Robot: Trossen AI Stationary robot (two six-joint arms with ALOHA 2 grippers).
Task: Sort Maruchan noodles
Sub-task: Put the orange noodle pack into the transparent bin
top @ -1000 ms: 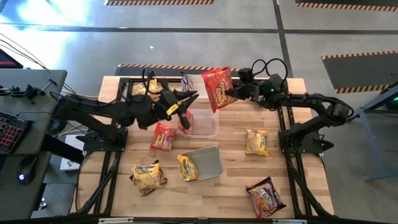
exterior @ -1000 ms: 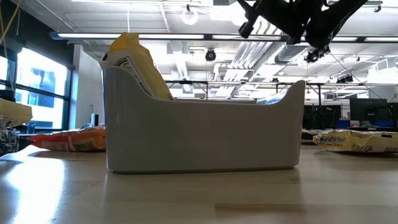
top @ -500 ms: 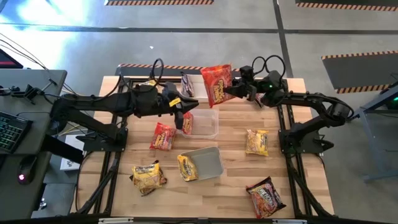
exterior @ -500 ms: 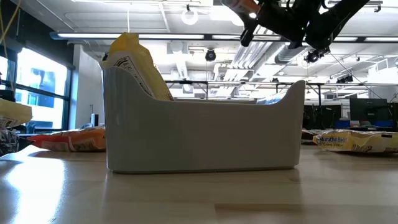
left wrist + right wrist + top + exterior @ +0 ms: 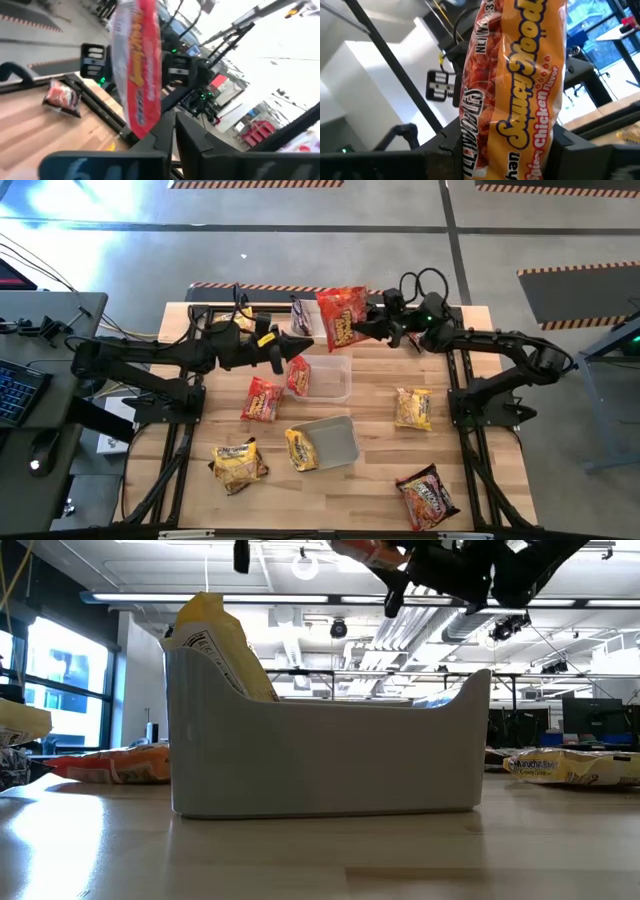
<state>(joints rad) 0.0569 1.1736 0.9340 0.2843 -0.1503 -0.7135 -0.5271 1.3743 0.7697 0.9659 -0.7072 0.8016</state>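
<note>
Right gripper (image 5: 357,330) shifted left — red packet (image 5: 336,318) held, left gripper (image 5: 296,344) closed.

Grey concrete floor (image 5: 330,240) with hazard-striped mats around wooden table (image 5: 380,480); desk (image 5: 40,340) beside it; windows (image 5: 60,670) beyond.

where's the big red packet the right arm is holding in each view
High view: the large red crinkly plastic noodle packet hangs at the right gripper, beyond the clear plastic tub.
Low view: only an orange-red edge at the top.
Left wrist view: seen edge-on.
Right wrist view: fills the centre.
Shared landmark: the right gripper.
</note>
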